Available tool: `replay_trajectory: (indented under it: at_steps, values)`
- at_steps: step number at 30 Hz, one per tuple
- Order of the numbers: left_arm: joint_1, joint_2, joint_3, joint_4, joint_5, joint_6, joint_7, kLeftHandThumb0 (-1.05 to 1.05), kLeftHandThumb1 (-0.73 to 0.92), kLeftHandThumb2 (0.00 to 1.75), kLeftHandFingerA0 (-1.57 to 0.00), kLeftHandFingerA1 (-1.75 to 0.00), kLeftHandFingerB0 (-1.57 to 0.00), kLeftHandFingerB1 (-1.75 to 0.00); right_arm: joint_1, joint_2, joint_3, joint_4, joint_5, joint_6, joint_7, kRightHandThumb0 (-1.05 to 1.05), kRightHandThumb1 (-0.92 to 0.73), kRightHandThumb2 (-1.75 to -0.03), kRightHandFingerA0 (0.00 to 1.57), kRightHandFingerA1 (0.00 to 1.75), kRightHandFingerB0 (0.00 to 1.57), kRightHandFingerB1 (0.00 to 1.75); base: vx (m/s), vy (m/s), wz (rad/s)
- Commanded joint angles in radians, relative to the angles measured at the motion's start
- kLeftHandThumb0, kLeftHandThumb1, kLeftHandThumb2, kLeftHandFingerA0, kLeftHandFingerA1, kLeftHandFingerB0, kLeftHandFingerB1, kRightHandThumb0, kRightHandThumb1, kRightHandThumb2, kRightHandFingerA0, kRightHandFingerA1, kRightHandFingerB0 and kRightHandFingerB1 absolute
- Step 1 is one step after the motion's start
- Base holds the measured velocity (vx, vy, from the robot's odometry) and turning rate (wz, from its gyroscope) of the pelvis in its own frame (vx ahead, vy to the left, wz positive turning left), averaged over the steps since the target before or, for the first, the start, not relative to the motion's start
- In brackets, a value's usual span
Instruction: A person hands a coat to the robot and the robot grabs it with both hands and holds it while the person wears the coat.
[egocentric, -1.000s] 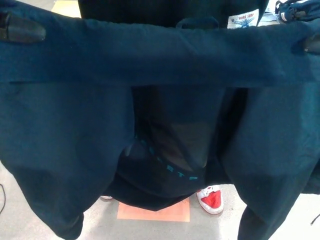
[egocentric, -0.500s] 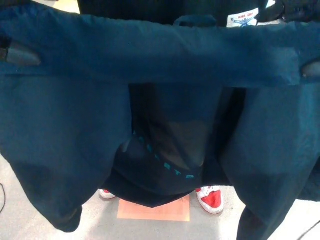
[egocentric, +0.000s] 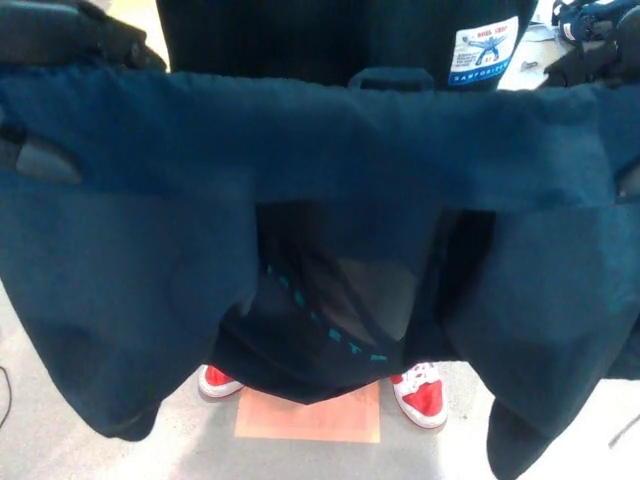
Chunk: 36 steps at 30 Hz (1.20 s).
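A dark navy coat (egocentric: 300, 150) hangs spread across nearly the whole head view, its collar edge on top with a small hanging loop (egocentric: 392, 75). My left hand (egocentric: 40, 155) is shut on the coat's left shoulder, a black finger pressing on the cloth. At the right border my right hand (egocentric: 625, 178) grips the other shoulder; only a fingertip and some knuckles show. A person (egocentric: 320, 35) in a dark top with a printed patch (egocentric: 483, 50) stands just behind the coat. Their arms are hidden by the cloth.
The person's red-and-white shoes (egocentric: 425, 395) stand on the grey floor beside an orange square marker (egocentric: 310, 420). A yellow floor patch (egocentric: 135, 12) lies at the top left. Dark bags or gear (egocentric: 590, 20) sit at the top right.
The coat's top edge and both my hands have dropped lower in the picture. More of the person's top and patch shows above it, and the left shoe has come into view.
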<state>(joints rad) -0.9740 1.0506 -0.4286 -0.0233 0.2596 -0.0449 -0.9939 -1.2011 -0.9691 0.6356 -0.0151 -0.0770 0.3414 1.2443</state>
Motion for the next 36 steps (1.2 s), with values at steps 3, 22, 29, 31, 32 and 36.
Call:
replay_trajectory:
  at_steps: [3,22,29,31,32,36]
  values:
    - [0.033,-0.069,-0.110,0.040,0.118,0.115,-0.171,-0.96,0.78,0.64,-0.08,-0.25,-0.13,-0.25,-0.001,-0.032,0.043,-0.025,-0.032,0.100,0.264,-0.39,-0.28,-0.93,0.02,0.49,0.00,0.47,0.00,0.000,0.00]
    - [0.169,-0.134,-0.054,0.016,0.212,0.014,-0.010,-1.03,0.60,0.97,-0.48,-0.46,-0.39,-0.42,0.140,0.019,-0.043,-0.062,-0.082,0.168,0.195,-0.39,-0.26,-0.92,0.02,0.49,0.00,0.46,0.00,0.000,0.00]
    - [0.274,-0.188,0.050,-0.008,0.215,-0.056,0.184,-0.94,0.52,0.94,-0.68,-0.65,-0.41,-0.45,0.174,0.028,-0.072,-0.079,-0.110,0.186,0.174,-0.85,-0.67,-0.61,0.21,0.35,0.18,0.28,0.00,0.000,0.00]
    - [0.291,-0.219,0.086,-0.026,0.189,-0.030,0.187,-0.94,0.57,0.95,-0.31,-0.45,-0.13,-0.37,0.187,0.035,-0.081,-0.072,-0.112,0.170,0.161,-0.39,-0.26,-0.92,0.02,0.49,0.00,0.46,0.00,0.000,0.00]
    - [0.292,-0.224,0.092,-0.028,0.187,-0.025,0.183,-0.94,0.57,0.95,-0.31,-0.45,-0.13,-0.37,0.189,0.037,-0.083,-0.070,-0.113,0.168,0.159,-0.39,-0.26,-0.92,0.02,0.49,0.00,0.46,0.00,0.000,0.00]
    - [0.295,-0.269,0.124,-0.071,0.189,0.018,0.175,-0.92,0.56,0.96,-0.25,-0.45,-0.08,-0.30,0.201,0.042,-0.098,-0.069,-0.121,0.181,0.158,-0.85,-0.66,-0.61,0.22,0.36,0.17,0.28,0.00,0.000,0.00]
